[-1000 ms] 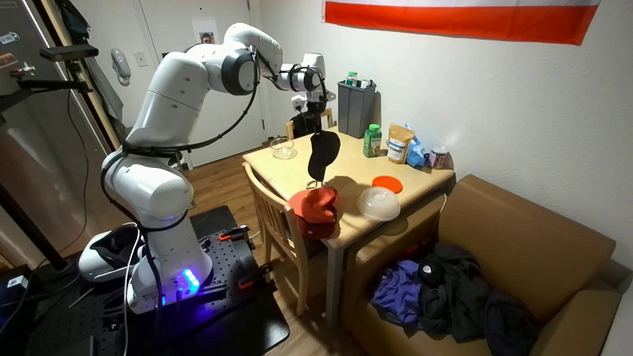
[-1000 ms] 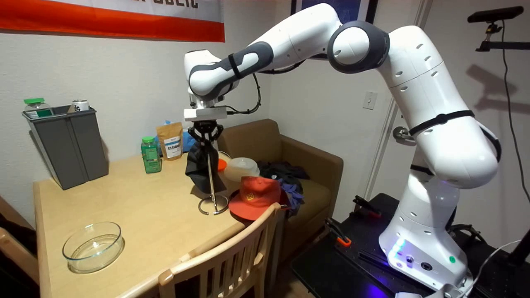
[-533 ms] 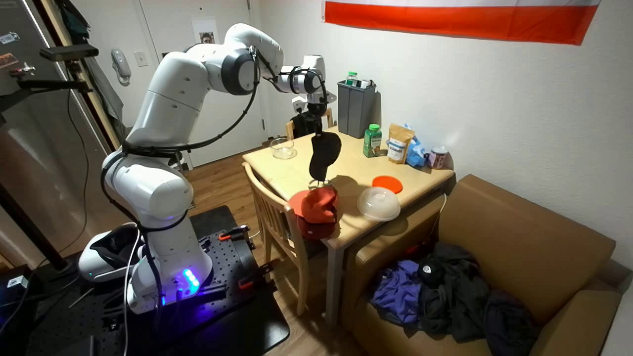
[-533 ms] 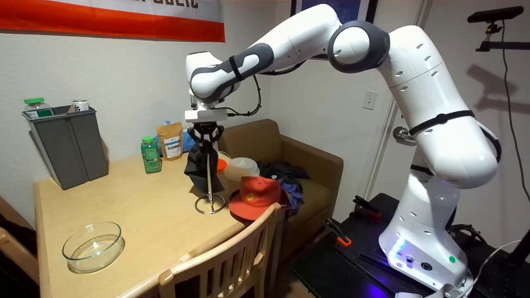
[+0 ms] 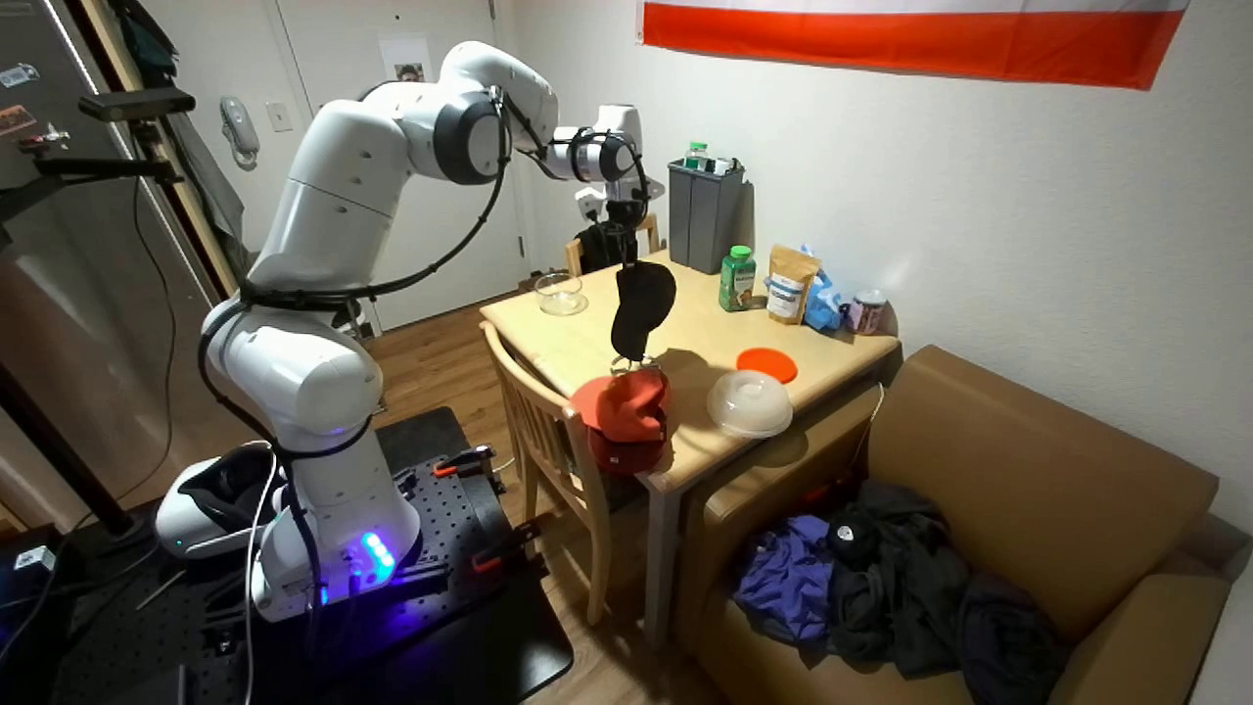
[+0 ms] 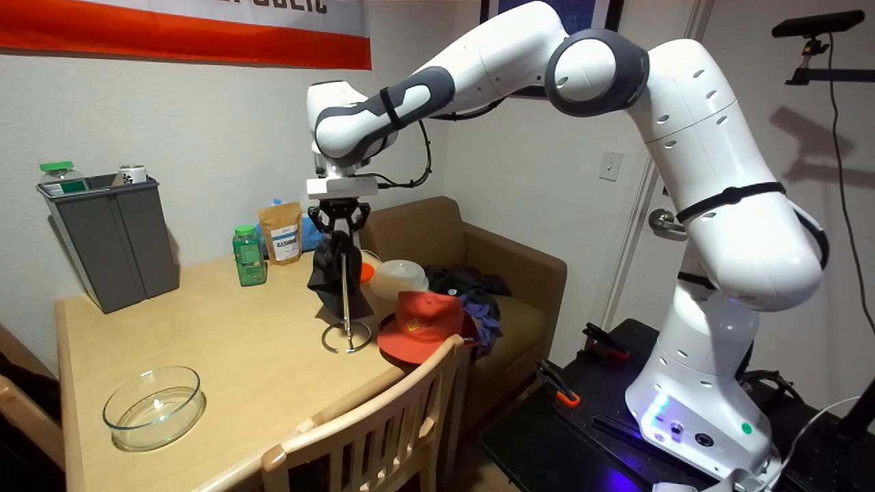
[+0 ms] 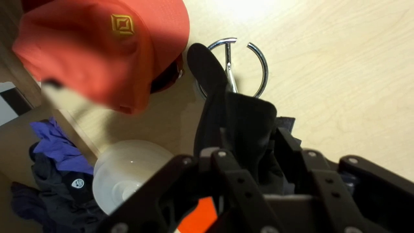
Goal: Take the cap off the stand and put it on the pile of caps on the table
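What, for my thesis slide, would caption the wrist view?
Black cap at the gripper, with a red cap beside the stand.

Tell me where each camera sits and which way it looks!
In an exterior view: sits high near the robot's base, looks down at the table, brown sofa at right; nearly the whole arm shows.
In an exterior view: sits high, glass bowl up front, looks across the table toward the sofa; base, arm and jaws show.
Wrist view: on the wrist, looking down past the jaws, its only robot part, at the black cap and the pile of caps.
Both exterior views share the arm, pile of caps and gray bin.
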